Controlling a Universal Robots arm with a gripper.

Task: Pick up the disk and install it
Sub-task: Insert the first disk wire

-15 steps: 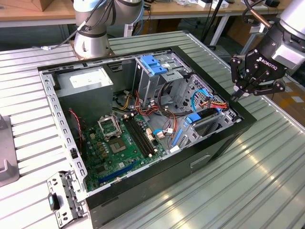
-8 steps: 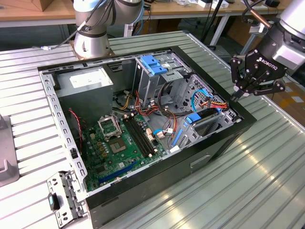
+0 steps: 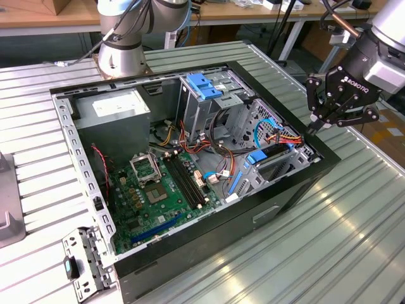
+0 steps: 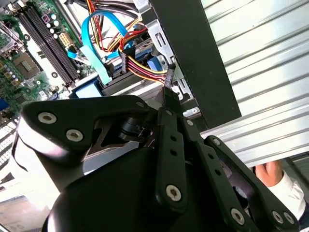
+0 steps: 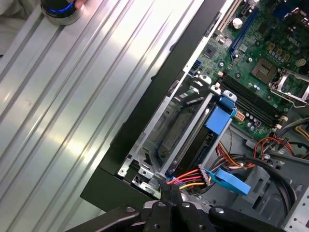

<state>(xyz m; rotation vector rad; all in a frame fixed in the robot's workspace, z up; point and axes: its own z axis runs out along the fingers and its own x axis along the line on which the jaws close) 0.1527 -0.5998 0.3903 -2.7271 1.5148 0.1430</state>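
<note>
On the ribbed metal table (image 3: 354,240), the closed, empty fingers (image 3: 311,128) hover at the open computer case's (image 3: 297,190) corner.

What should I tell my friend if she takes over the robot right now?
Gripper: shut, holding nothing, its tips just above the front corner of the open computer case, at the exterior view's right.
Disk: lying in the drive bay at that corner, right below the tips, with a bundle of coloured wires beside it.
Done: the disk is picked up and placed in the bay.
Left: I cannot tell whether it is pushed fully home.
</note>
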